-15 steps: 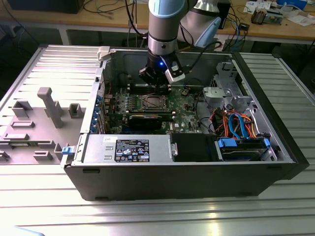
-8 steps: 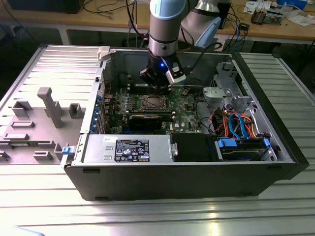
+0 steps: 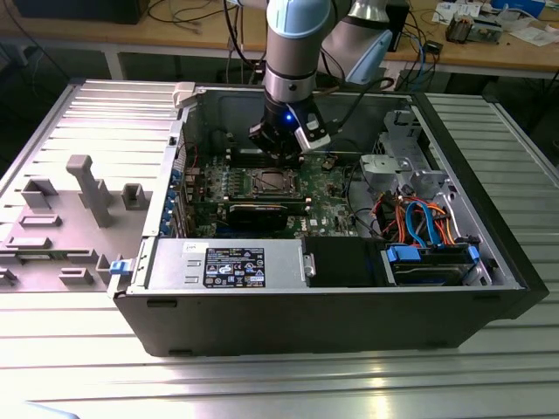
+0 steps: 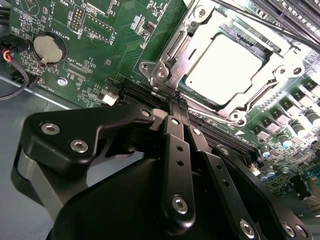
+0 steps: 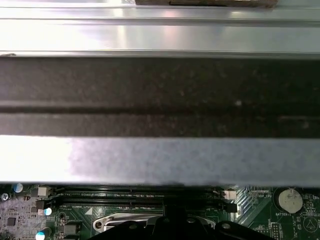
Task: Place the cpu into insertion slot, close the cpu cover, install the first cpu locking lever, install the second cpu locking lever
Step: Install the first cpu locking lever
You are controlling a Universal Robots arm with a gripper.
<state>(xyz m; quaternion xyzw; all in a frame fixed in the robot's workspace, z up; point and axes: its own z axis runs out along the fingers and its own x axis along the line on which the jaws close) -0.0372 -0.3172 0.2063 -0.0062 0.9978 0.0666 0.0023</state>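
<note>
Showing cpu (image 4: pixel 223 67) seated under cpu cover (image 4: pixel 200 30), tool (image 4: pixel 178 107) pressed together

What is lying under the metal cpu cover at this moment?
Through the central window of the cpu cover, the silver-grey top of the cpu shows, seated in the socket. The cover's frame hides the cpu's edges and the socket contacts beneath.

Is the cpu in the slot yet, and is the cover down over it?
In. In the second wrist view the cpu lies flat inside the slot, with the cover framing it, apparently down. Whether the levers are latched, cannot tell. The gripper is shut beside it.
</note>
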